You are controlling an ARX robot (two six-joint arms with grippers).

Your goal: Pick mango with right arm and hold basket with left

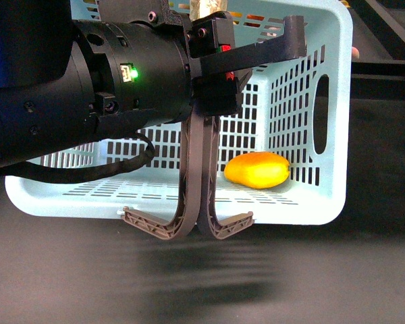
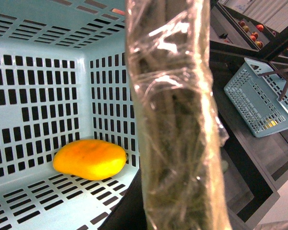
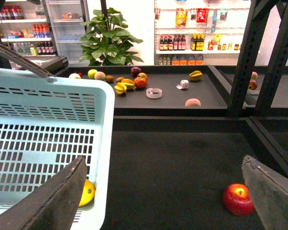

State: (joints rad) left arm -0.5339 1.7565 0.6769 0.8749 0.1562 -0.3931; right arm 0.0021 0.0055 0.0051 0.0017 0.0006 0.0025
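Note:
The light-blue basket (image 1: 327,81) lies tipped with its opening toward me, and the yellow-orange mango (image 1: 256,169) rests inside near its right wall. My left gripper (image 1: 187,224) hangs from the bulky black arm, its black fingers pressed together, shut on the basket's grey-brown handles. In the left wrist view the mango (image 2: 90,159) lies on the slotted basket wall (image 2: 33,96); a plastic-wrapped column (image 2: 173,120) blocks the middle. My right gripper (image 3: 161,201) stands open beside the basket (image 3: 48,120), over dark table; a bit of mango (image 3: 88,192) shows behind the basket's corner.
A red apple (image 3: 238,199) lies on the dark table by the right finger. Black frame posts (image 3: 242,57) rise to the right. A far counter holds several fruits (image 3: 134,82). Another blue basket (image 2: 264,100) sits off to the side. A grey handle (image 1: 283,40) juts from the basket.

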